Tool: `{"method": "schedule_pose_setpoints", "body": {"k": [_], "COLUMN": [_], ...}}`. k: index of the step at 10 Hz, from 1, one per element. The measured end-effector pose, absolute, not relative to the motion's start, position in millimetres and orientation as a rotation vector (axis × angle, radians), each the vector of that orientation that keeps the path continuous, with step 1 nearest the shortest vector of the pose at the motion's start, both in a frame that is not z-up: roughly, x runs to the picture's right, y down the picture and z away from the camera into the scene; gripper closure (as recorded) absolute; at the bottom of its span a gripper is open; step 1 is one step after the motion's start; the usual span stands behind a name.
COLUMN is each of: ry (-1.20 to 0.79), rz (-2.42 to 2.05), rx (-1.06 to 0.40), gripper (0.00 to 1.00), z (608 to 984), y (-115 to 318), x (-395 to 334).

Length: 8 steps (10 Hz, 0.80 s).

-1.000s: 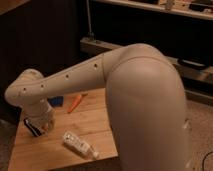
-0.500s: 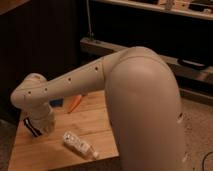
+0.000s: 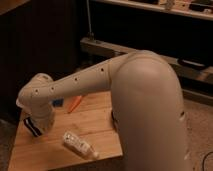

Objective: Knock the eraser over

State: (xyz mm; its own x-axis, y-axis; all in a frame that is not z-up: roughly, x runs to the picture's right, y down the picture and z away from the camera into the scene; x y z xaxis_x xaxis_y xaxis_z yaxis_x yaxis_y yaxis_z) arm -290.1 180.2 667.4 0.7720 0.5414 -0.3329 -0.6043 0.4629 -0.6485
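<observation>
At the far left of the wooden table we see the eraser, a dark block with pale stripes, close to the table's left edge. It is well below the gripper. We cannot tell whether the eraser stands or lies. The gripper hangs over the table at the end of the arm, and the rounded wrist housing hides most of it, so we cannot tell if it is apart or together. Just right, a blue pad peeks out from behind the arm, with an orange stick beside it. Nearer the front edge lies a white bottle-like object (on its side, pointing diagonally). The arm's bulky shoulder fills the right.
</observation>
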Motion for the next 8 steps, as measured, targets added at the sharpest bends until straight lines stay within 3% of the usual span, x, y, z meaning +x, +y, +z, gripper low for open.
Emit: {"method": "schedule_pose_setpoints", "body": {"k": [8], "ry": [-0.006], "rz": [0.669], "rx": [-0.978], "gripper": [1.00], "z": [685.3], "y": [177.5], "x": [-325.6]}}
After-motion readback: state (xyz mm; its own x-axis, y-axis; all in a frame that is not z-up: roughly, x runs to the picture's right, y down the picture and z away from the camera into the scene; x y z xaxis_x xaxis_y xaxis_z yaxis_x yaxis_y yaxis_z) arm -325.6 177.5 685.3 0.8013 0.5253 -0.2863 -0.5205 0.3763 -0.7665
